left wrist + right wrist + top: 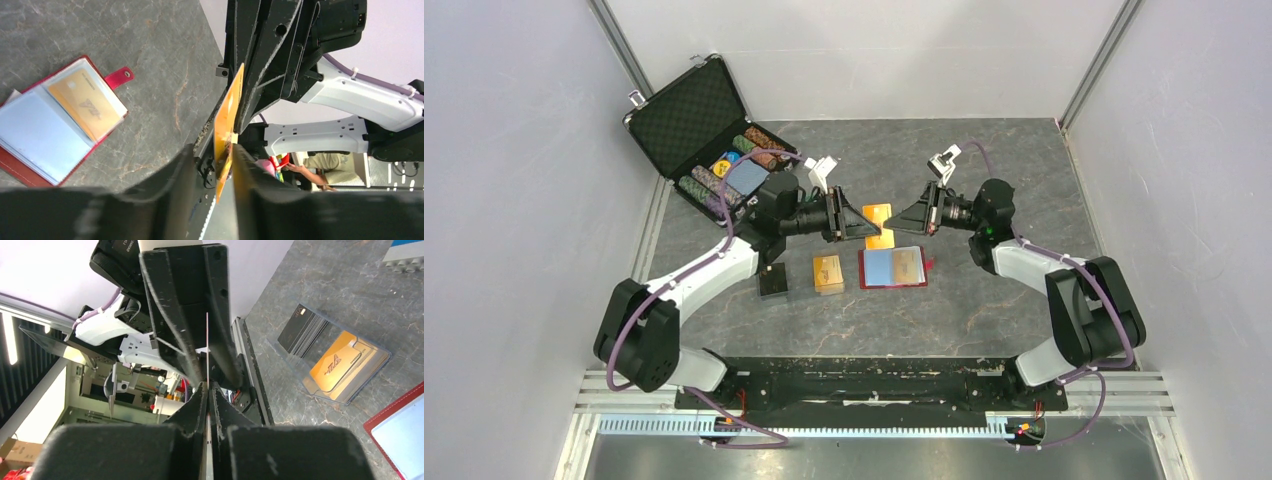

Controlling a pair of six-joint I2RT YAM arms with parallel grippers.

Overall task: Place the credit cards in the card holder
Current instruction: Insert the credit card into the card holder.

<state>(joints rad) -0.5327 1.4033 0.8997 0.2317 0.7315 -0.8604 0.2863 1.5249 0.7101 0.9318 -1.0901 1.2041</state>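
credit card (pixel 879 222) behind card holder (pixel 894 286), card box (pixel 829 290) left

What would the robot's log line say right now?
right gripper: shut on orange card | left gripper: open around it | card holder: lying open

Arms (pixel 714 268): white link shells, black joints | cables (pixel 637 303): purple, routed along both arms | fingers (pixel 165 190): black, scuffed | base plate (pixel 854 385): black, flat
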